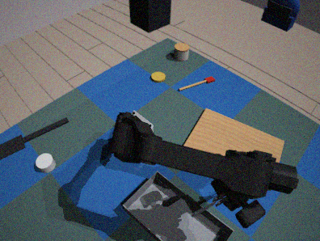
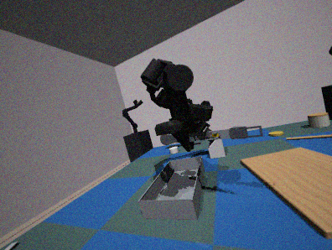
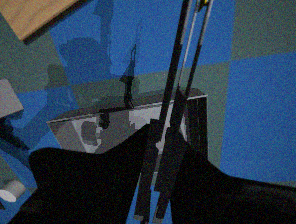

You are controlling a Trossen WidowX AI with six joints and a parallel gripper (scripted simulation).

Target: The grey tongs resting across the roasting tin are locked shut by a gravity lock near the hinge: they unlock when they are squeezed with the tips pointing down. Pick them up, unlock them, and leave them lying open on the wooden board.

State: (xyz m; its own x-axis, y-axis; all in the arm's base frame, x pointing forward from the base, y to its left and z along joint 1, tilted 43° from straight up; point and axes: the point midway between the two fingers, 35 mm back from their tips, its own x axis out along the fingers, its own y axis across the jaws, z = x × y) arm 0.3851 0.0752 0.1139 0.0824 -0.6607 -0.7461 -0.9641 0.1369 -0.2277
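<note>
Top view, arm: I see my arm [image 1: 190, 158] stretched across the checkered mat [image 1: 121, 86], its wrist over the near right corner of the roasting tin [image 1: 178, 214].
Top view, tongs: the grey tongs [image 1: 208, 203] show only as thin bars under the wrist, above the tin's right edge.
Top view, board: the wooden board [image 1: 234, 135] lies beyond the wrist, apart from the tin.
Top view, clutter: a yellow disc [image 1: 158, 76], a capped grey cylinder [image 1: 182, 52], a red-headed stick [image 1: 198, 83] and a white cylinder [image 1: 45, 162] sit well away.
Exterior view, arm: the arm rears high behind the tin [image 2: 176, 190]; I cannot make out the tongs here.
Wrist view, gripper: my gripper [image 3: 158, 130] is clenched on the tongs [image 3: 175, 85], whose two arms run close together away from the camera, past the tin [image 3: 115, 125], to a yellow-marked end.
</note>
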